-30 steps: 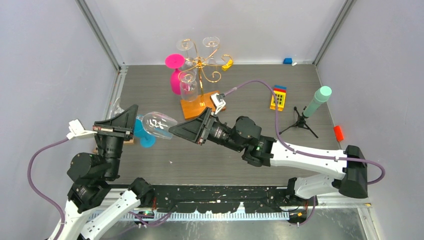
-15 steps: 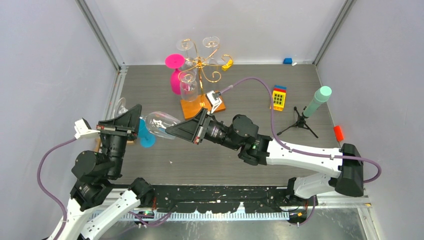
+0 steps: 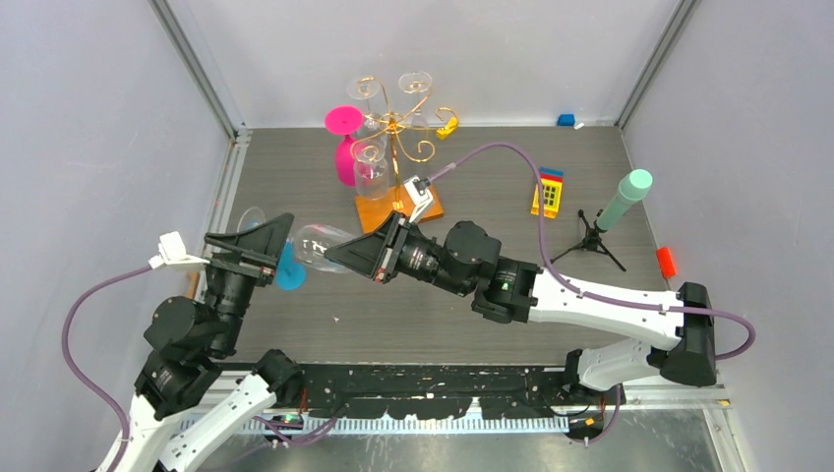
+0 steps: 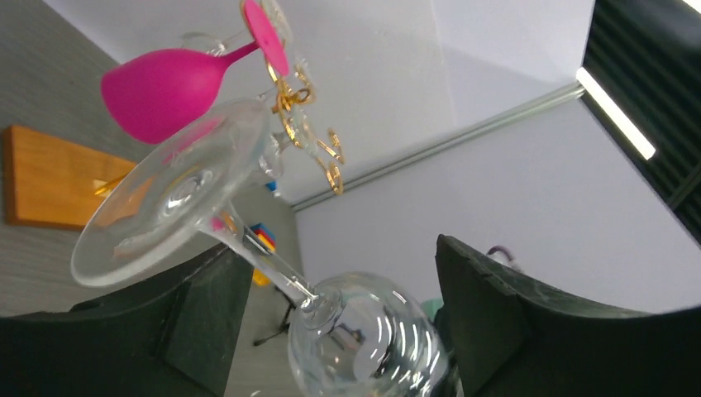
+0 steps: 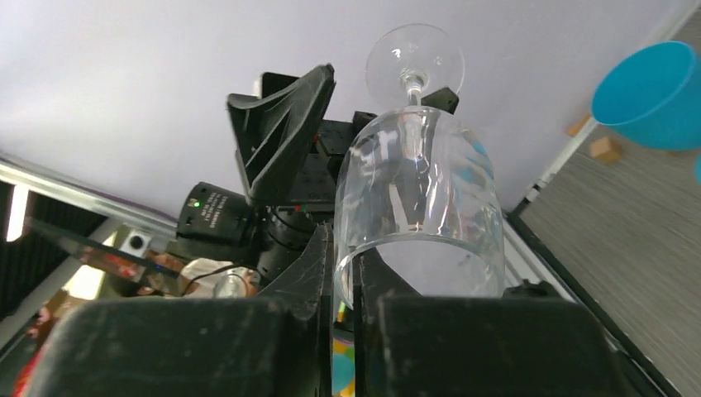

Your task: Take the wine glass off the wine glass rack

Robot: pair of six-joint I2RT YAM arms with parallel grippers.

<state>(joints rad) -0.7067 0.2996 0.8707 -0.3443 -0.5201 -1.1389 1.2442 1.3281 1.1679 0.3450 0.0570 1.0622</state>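
A clear wine glass (image 3: 317,246) lies on its side in the air between my two grippers. My right gripper (image 3: 336,254) is shut on the bowl's rim, one finger inside and one outside, and the right wrist view shows the rim wall (image 5: 347,277) pinched. My left gripper (image 3: 280,239) stands open around the stem (image 4: 264,265), with its fingers (image 4: 504,314) spread wide on either side. The glass's foot (image 4: 169,194) points to the left. The wine glass rack (image 3: 395,123), gold wire on a wooden base (image 3: 379,211), stands at the back with a pink glass (image 3: 344,138) and clear glasses (image 3: 371,169) hanging on it.
A blue cup (image 3: 288,270) stands on the table under the held glass. To the right are a black tripod carrying a green cylinder (image 3: 610,214), a colourful block (image 3: 548,192) and a red piece (image 3: 667,261). Grey walls close in the left, right and back.
My left gripper has opened and let go of the stem. My right gripper has closed on the bowl's rim. Both arms and the glass have shifted slightly.
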